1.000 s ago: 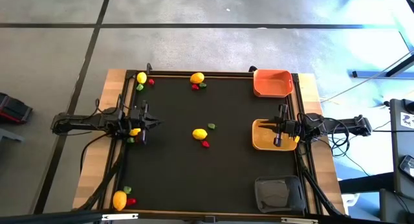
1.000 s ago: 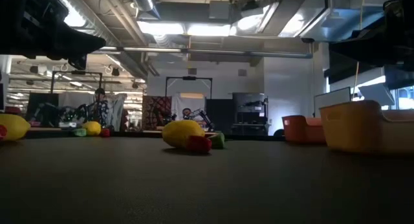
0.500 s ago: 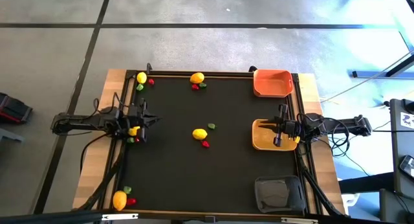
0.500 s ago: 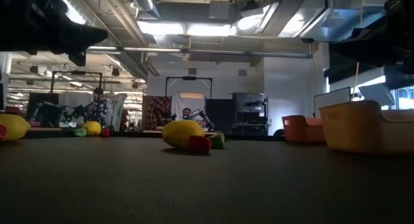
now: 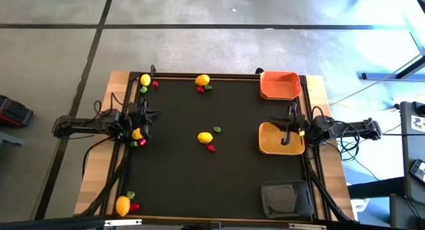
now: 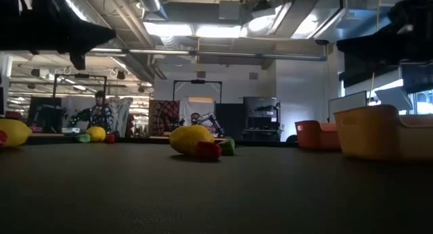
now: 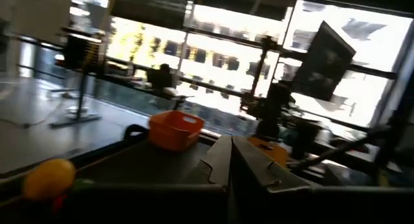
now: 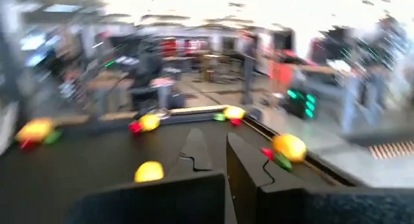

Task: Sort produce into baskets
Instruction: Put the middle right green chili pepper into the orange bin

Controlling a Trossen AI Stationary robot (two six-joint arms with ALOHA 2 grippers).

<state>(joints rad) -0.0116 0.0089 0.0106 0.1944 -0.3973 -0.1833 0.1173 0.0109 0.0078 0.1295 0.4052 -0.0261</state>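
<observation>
The produce lies in small groups on the black mat: a yellow fruit (image 5: 205, 137) with red and green pieces at the centre, and others at the far edge (image 5: 202, 80), far left (image 5: 145, 80) and near left (image 5: 123, 205). One yellow fruit (image 5: 137, 133) lies just below my left gripper (image 5: 151, 115), which hovers shut at the left edge and touches nothing. My right gripper (image 5: 283, 127) hovers shut over the yellow-tan basket (image 5: 269, 145). The orange basket (image 5: 279, 85) stands far right and the dark basket (image 5: 287, 199) near right.
A raised wooden border (image 5: 119, 84) frames the mat. Cables run along both side edges beside the arm bases. Bare mat (image 5: 199, 183) stretches between the centre group and the near edge.
Both grippers have stayed shut and held nothing. My left gripper has tipped up and swung a little toward the far edge. My right gripper has rolled about its own axis above the yellow-tan basket. The produce has kept its place.
</observation>
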